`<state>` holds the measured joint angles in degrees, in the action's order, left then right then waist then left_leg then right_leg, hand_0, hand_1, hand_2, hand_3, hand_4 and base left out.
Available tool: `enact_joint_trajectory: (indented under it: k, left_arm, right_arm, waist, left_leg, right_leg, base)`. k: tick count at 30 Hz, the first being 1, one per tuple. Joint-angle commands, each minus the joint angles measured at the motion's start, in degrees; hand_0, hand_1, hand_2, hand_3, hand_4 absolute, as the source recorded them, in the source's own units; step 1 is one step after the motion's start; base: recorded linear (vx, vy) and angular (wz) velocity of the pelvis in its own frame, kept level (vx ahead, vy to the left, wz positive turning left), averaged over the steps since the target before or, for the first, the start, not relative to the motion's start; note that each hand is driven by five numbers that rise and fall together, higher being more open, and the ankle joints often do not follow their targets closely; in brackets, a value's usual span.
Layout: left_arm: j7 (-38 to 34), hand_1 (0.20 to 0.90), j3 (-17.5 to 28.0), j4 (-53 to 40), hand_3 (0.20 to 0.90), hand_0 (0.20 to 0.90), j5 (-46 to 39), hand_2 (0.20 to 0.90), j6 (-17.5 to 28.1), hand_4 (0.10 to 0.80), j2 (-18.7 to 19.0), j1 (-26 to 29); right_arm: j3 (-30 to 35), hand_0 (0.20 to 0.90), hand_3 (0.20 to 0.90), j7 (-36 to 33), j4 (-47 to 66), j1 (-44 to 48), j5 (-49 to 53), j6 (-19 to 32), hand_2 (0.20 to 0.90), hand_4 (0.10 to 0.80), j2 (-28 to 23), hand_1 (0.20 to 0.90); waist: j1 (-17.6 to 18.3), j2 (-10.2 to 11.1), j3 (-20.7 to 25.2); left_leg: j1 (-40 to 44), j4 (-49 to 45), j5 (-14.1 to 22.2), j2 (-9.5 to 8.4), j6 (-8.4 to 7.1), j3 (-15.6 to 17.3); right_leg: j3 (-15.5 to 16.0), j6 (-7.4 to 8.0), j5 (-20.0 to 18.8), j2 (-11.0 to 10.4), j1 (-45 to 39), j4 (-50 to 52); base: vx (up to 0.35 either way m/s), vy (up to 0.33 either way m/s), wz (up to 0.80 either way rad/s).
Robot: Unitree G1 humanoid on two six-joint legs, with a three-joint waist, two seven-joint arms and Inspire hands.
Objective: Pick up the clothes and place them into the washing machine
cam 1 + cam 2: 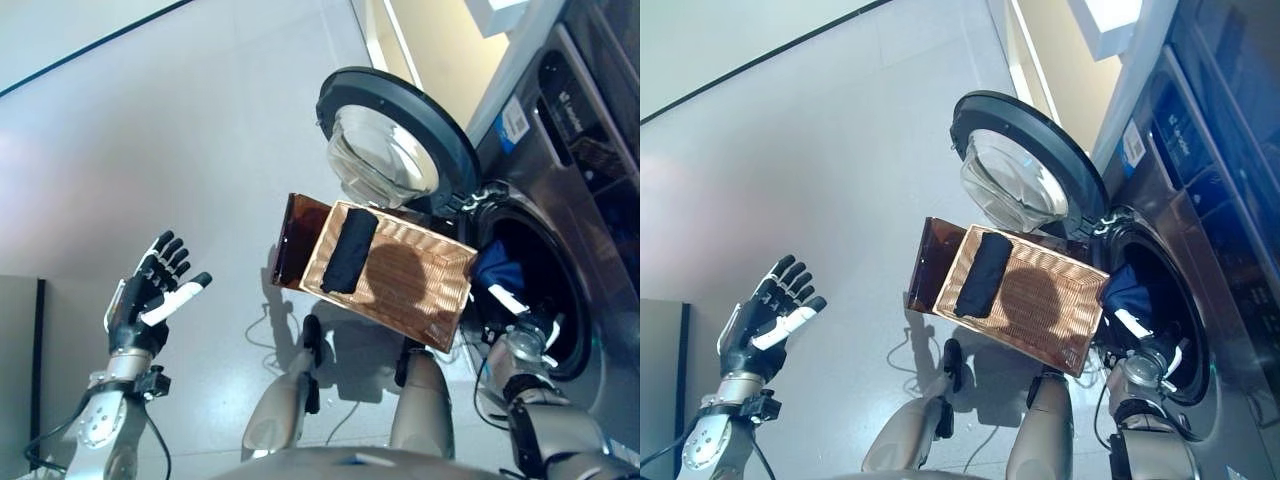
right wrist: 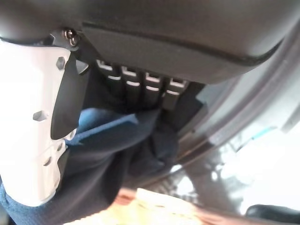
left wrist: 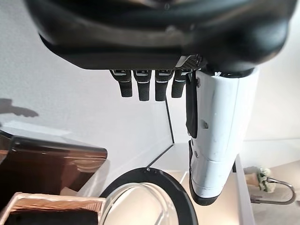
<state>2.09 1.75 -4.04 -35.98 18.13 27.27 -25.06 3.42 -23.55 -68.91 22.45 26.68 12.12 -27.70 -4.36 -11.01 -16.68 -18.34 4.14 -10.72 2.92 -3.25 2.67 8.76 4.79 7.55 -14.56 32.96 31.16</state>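
I see a woven copper-brown basket (image 1: 420,290) standing just in front of the washing machine (image 1: 590,250) and to the inner side of my right hand (image 1: 520,325). One piece of dark clothing (image 1: 350,250) lies folded in a long strip along the basket's end farthest from that hand; the rest of the basket floor is bare weave. A dark brown stand under the basket sticks out past its far end.

The machine's round door (image 1: 395,120) hangs wide open, its glass bowl facing out, above and beyond the basket. My right hand sits at the drum's mouth, fingers (image 2: 145,89) open over a blue garment (image 2: 108,145), the white-covered thumb (image 2: 28,122) pressed against the fabric. The garment is soft, deep blue, bunched in loose folds, and most of it already lies past the door rim inside the dark drum (image 1: 1165,300).

My left hand (image 1: 150,295) is raised well off to the other side of the basket, over bare floor, fingers spread straight and holding nothing.
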Motion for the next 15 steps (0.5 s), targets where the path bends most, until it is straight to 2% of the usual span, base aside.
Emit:
enact_joint_trajectory:
  k: [1,7,15]
  left_arm:
    - [0.4,0.900,4.4,-4.7,0.900,0.900,-2.3,0.900,6.4,0.800,2.2,0.8]
    - [1.1,0.900,4.0,-6.6,0.900,0.900,-3.5,0.900,6.5,0.800,3.7,0.6]
    - [1.8,0.900,2.8,-7.6,0.900,0.900,-4.9,0.900,6.1,0.800,4.6,0.2]
  right_arm:
    - [-2.1,0.900,0.900,-0.3,0.5,5.2,-5.0,1.2,0.900,0.800,-6.2,0.900]
    - [-3.8,0.900,0.900,0.5,-0.3,7.4,-6.8,0.6,0.900,0.800,-9.9,0.900]
    - [-9.3,0.900,0.900,2.8,-1.4,8.9,-12.5,-0.8,0.900,0.800,-12.2,0.900]
  waist:
    - [-0.9,-1.8,-1.1]
    - [-1.4,-3.3,-2.5]
    - [-1.9,-3.5,-2.8]
  left_leg:
    - [0.9,0.9,0.1,4.14,-6.74,-3.1]
    - [-0.7,0.9,-0.5,3.60,-6.79,-3.4]
    - [-1.8,0.9,-0.7,3.44,-6.89,-3.5]
  right_leg:
    - [-3.6,6.51,-4.8,-4.0,-1.2,-5.0]
    - [-3.7,6.42,-4.3,-4.5,0.8,-3.2]
    - [-3.6,6.45,-4.3,-4.7,2.4,-2.3]
  base:
    - [-0.028,-0.004,0.05]
    - [-0.030,-0.002,0.08]
    - [0.000,-0.004,0.04]
